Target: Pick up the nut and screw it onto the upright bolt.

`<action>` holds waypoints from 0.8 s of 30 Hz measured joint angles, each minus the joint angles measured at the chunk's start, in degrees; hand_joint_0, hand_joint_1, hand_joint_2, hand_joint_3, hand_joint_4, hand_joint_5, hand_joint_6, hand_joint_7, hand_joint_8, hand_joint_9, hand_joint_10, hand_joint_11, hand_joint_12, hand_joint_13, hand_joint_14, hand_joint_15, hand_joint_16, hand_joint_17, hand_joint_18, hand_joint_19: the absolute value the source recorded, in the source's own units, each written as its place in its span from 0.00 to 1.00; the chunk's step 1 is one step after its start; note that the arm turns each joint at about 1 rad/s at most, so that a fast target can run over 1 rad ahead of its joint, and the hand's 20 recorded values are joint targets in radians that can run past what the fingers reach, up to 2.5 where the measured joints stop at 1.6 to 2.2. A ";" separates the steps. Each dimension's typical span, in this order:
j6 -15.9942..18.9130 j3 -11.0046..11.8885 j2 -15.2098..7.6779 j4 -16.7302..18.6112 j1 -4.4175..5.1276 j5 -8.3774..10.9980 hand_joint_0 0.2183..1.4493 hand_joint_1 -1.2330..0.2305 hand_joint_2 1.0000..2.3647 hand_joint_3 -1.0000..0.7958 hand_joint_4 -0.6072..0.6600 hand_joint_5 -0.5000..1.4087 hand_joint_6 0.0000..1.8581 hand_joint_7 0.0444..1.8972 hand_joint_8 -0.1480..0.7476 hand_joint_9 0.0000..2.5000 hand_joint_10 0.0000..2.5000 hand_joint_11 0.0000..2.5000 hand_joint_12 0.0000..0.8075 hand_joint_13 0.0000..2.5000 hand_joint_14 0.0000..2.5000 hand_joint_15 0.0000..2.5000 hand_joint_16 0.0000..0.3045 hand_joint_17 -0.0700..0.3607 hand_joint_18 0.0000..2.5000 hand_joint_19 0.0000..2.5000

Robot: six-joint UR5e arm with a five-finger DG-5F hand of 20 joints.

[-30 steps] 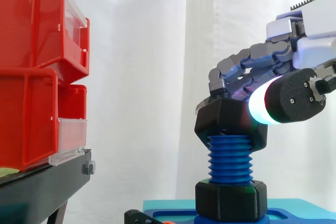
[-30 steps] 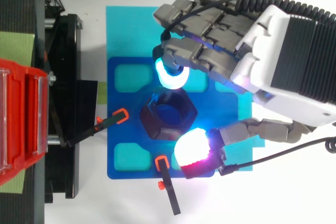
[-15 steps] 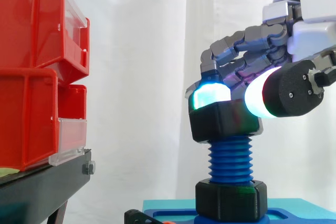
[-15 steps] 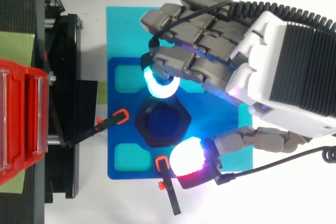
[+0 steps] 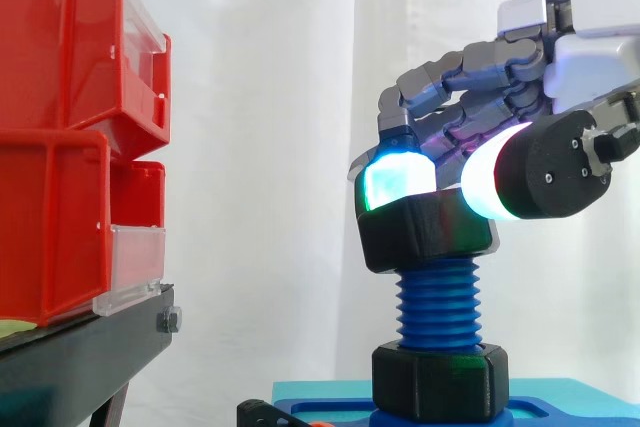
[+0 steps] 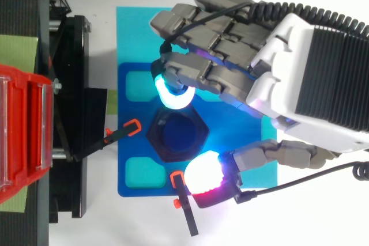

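- The black hex nut [image 5: 425, 235] sits on the top threads of the upright blue bolt [image 5: 438, 302], well above the second black nut [image 5: 440, 379] at the bolt's foot. It is not quite level; its left side hangs a little lower in the side view.
- The robot hand [image 6: 305, 67] is curled over it and pinches it between a cyan fingertip pad [image 5: 395, 179] and the white thumb pad [image 5: 485, 182], which flank the nut on opposite sides from above.
- Risk: with that slight tilt, a turn now could cross-thread the nut and jam it — it looks barely started on the threads.
- Risk: both pads bear high, at the nut's upper edge, so they may slide off under torque and leave it cocked or knock it off the bolt.
- Risk: the thumb pad hangs just beside the orange-tipped clamp [image 6: 180, 180] on the blue base plate [image 6: 130, 142], which a wide turning sweep could catch.
- Against a second ago: the nut was plainly tipped on the bolt's end and is now nearly square — and the hand has shifted towards the red bins [image 5: 70, 127], bringing the cyan pad onto the nut's far side.
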 measured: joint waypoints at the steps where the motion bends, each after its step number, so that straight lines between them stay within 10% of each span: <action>1: 0.00 0.00 0.00 -0.03 -0.03 0.00 0.28 0.39 0.00 0.28 0.72 0.18 0.27 0.71 0.53 0.15 0.00 0.00 0.47 0.17 0.00 0.00 0.17 0.43 0.17 0.00; 24: 0.00 -1.77 0.00 1.75 0.16 -1.10 0.28 0.39 0.00 0.28 0.72 0.18 0.27 0.71 0.53 0.15 0.00 0.00 0.47 0.17 0.00 0.00 0.17 0.42 0.17 0.00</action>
